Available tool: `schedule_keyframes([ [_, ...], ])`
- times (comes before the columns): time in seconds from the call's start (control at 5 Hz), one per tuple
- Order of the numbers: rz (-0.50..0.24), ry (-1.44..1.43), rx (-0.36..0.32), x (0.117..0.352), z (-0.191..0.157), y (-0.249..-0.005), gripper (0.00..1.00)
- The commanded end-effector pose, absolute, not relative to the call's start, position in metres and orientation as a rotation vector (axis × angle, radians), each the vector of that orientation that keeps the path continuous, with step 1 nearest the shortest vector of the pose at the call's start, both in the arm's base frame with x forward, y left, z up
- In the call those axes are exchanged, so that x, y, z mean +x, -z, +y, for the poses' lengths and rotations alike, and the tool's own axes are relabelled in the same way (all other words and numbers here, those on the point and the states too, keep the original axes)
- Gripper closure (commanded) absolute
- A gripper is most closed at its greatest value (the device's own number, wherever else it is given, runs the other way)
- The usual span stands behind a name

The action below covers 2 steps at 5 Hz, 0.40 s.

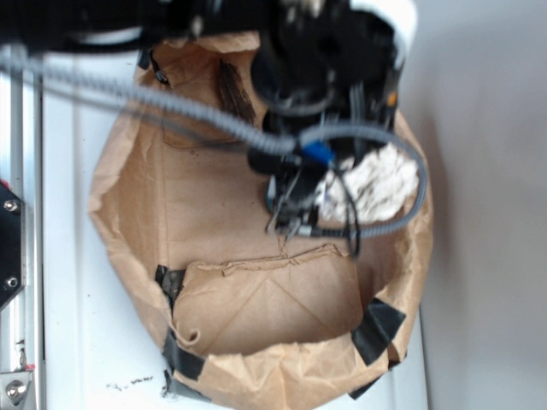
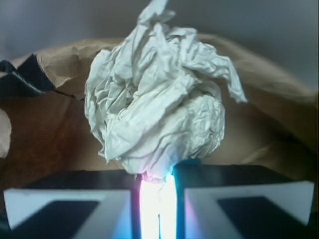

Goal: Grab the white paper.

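The white paper [image 2: 157, 94] is a crumpled off-white wad that fills the middle of the wrist view, standing just beyond my jaws. Its lower end is pinched in the narrow gap between them, so my gripper [image 2: 157, 181] is shut on the wad. From outside, the white paper [image 1: 380, 184] shows at the right side of the brown bag, with my gripper [image 1: 329, 195] against its left edge. The arm and a grey cable cover part of the wad there.
The brown paper bag [image 1: 128, 248] forms a wide open basin with crumpled walls and black tape patches [image 1: 376, 329] on its rim. A dark brownish streak [image 1: 232, 90] lies on the far wall. A metal rail [image 1: 21, 256] runs along the left edge.
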State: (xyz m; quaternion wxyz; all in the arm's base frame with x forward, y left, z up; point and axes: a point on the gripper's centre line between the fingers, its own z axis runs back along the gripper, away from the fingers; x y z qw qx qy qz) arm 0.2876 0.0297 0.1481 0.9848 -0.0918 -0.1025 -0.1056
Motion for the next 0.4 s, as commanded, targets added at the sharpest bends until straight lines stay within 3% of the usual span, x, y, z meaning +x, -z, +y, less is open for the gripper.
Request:
schedule_keyframes([
  [0.0, -0.132, 0.126, -0.107, 0.251, 0.051, -0.213, 1.00],
  [0.2, -0.128, 0.177, -0.023, 0.230, 0.044, -0.216, 1.00],
])
